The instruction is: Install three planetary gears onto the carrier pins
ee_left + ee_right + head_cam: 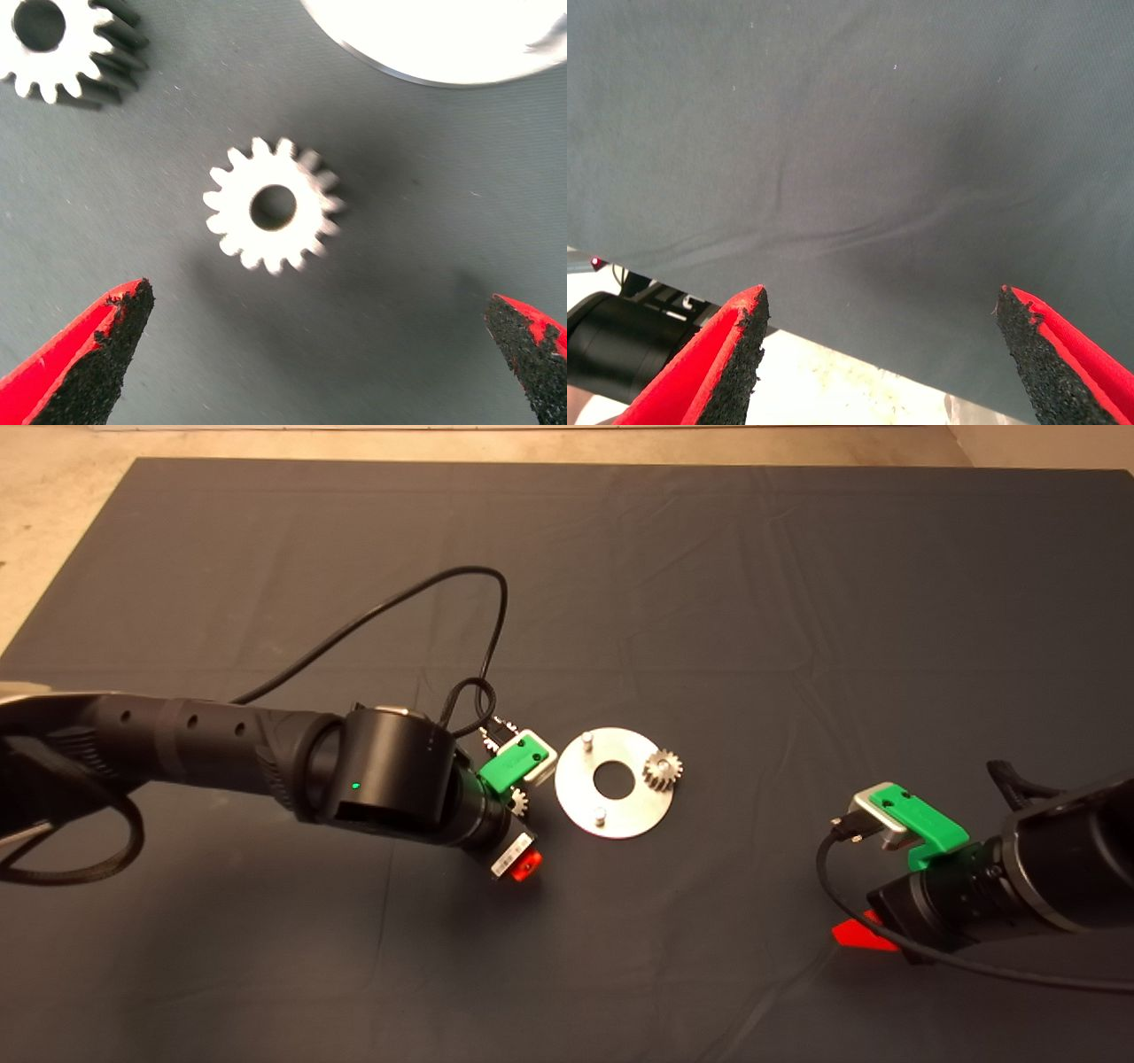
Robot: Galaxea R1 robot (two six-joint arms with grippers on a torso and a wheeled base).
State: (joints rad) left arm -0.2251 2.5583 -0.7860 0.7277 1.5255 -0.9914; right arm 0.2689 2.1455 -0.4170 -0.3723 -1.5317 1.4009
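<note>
The silver disc [580, 788] lies mid-mat with two bare carrier pins [586, 738] [600, 813]. One planetary gear [662, 768] sits at the disc's right rim, where it hides any third pin. My left gripper [523, 834] hangs just left of the disc, open. In the left wrist view a second gear [273, 205] lies flat on the mat ahead of its spread fingers [106, 341], untouched. A third gear [53, 40] lies beside it, and the disc's rim [443, 53] shows. One gear [519, 803] peeks out under that gripper. My right gripper [861, 932] is open and empty at the right.
A black cable [399, 607] loops from the left wrist over the mat behind the gripper. The right wrist view shows bare wrinkled mat [859, 150] and its near edge, with floor beyond [833, 381].
</note>
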